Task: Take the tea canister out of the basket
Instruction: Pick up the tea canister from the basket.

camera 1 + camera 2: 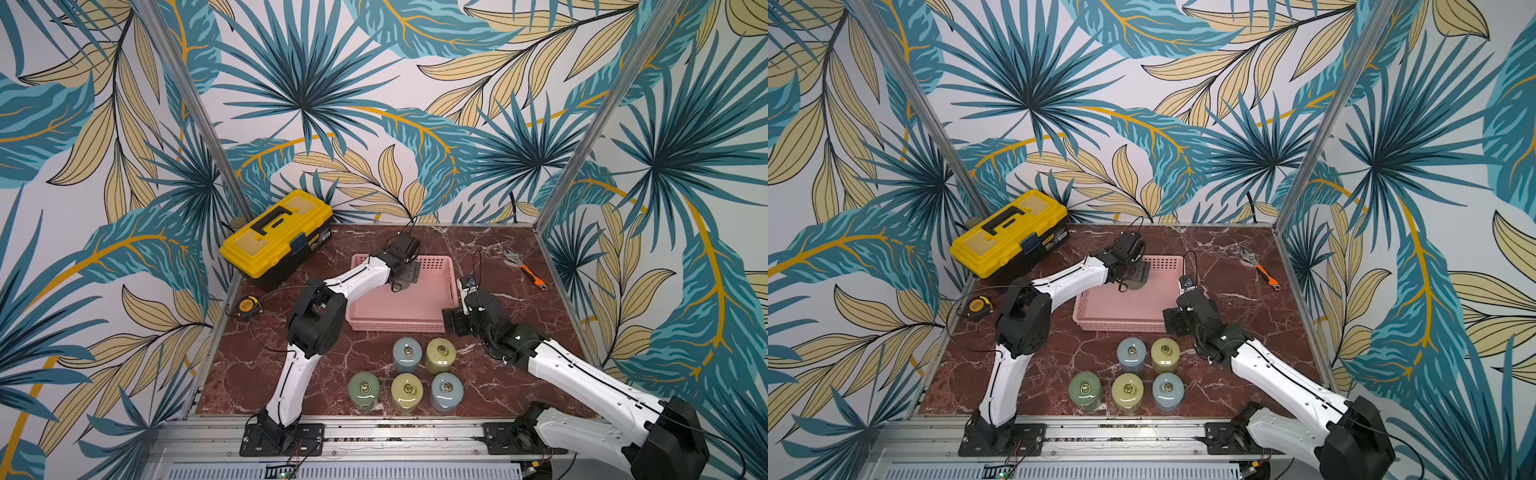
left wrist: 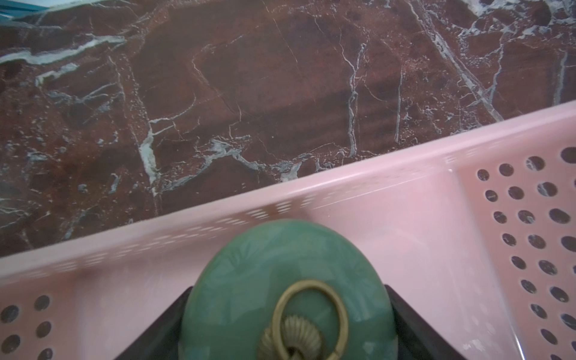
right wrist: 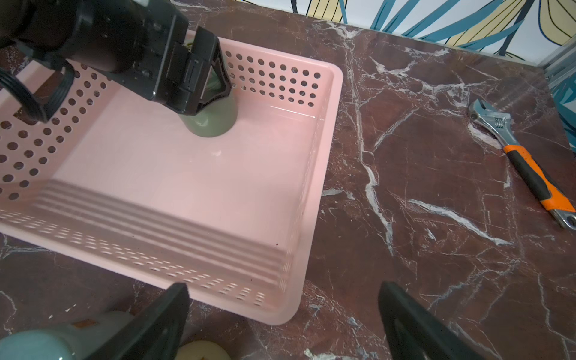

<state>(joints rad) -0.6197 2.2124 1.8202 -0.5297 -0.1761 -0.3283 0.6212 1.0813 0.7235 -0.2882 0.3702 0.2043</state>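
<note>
Green tea canister [image 3: 215,121]: inside pink basket [image 3: 333,124], by its far wall; not out yet.
Left gripper [image 2: 288,290]: clamped on canister's sides.
Right gripper [image 3: 283,290]: spread wide, empty, beside basket.
Remaining: lift clear of basket.

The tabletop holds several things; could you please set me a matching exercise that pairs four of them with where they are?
Things:
1. green tea canister
2. toolbox
3. wrench
4. tape measure

Places:
A. on the table, to the right of the basket
B. inside the basket, between the fingers of the left claw
C. at the far left corner of the table
D. at the table's left edge, nearer to the robot than the toolbox

Pairs: 1-B, 2-C, 3-A, 4-D
</note>
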